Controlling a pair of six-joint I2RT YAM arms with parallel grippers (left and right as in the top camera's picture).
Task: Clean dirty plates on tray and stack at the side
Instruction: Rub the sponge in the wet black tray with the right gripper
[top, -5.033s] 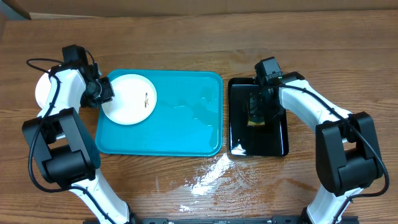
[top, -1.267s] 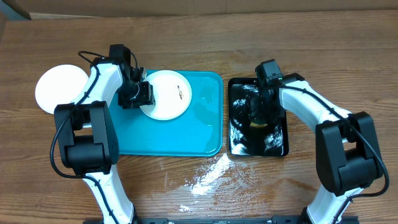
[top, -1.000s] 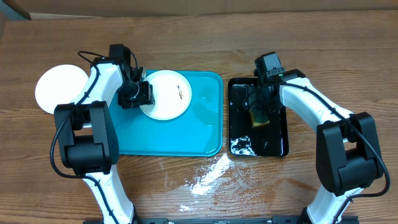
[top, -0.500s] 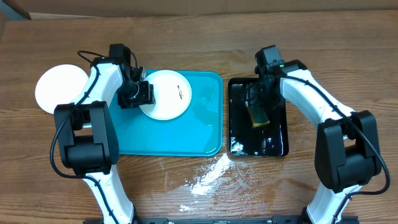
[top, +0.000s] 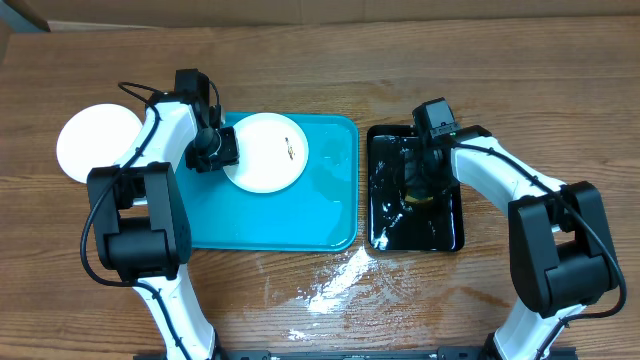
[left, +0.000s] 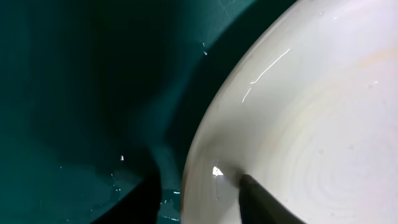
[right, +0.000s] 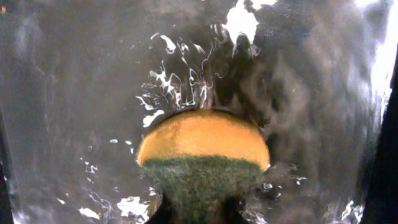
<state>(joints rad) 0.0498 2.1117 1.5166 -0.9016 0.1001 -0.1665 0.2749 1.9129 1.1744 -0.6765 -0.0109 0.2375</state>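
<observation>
The right gripper (top: 413, 188) has just dunked its pinched yellow-and-green sponge (right: 202, 146) in the wet shiny black tray (top: 443, 232), ready to scrub, while the left gripper (top: 225, 151) closes on the speckled round white plate (top: 270, 155) on the big turquoise plastic tray (top: 300, 215).

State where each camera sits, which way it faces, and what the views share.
Overhead: above the table, facing straight down; left arm, right arm, blue tray, plate and black tray show.
Left wrist: on left arm, facing plate rim over blue tray; both fingers show.
Right wrist: on right arm, facing sponge in black tray; fingers barely show.
Shared: overhead and left wrist both show the plate.
</observation>
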